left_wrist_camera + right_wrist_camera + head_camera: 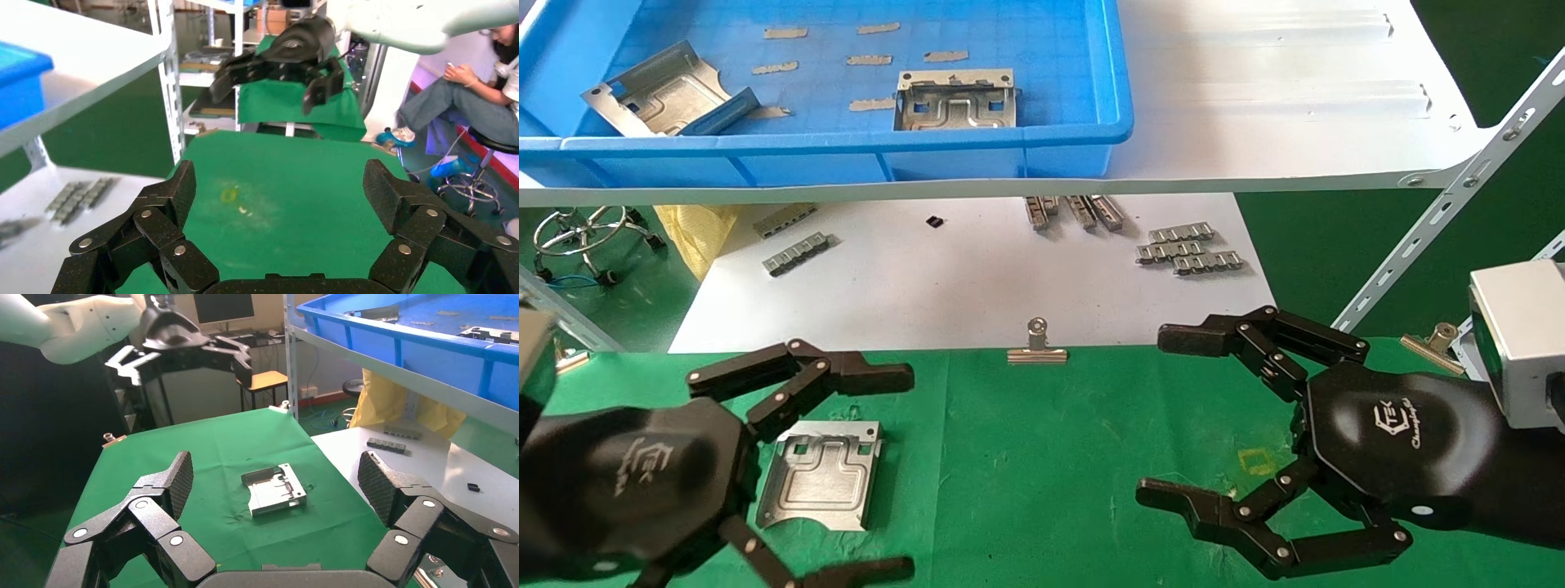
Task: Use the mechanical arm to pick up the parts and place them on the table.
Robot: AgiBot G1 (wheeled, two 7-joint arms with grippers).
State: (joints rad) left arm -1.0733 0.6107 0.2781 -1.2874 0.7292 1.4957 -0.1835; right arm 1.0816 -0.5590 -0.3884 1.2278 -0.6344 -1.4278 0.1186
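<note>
One silver part (820, 475) lies flat on the green table (1042, 457); it also shows in the right wrist view (273, 489). My left gripper (887, 469) is open and empty, hovering just over and left of that part. My right gripper (1173, 416) is open and empty above the table's right side. Two more parts lie in the blue bin (1042, 139) on the white shelf: one tilted at its left (666, 90), one near its front wall (956, 102). The left wrist view shows my left gripper (278, 190) over bare green cloth, the right wrist view my right gripper (275, 478).
Small grey ribbed strips (1189, 247) lie on the white sheet (968, 278) behind the table. A metal clip (1037, 347) holds the cloth's far edge, another (1434, 339) sits at the right. A white shelf strut (1451, 204) slants down on the right. A yellow square mark (1258, 461) is beside my right hand.
</note>
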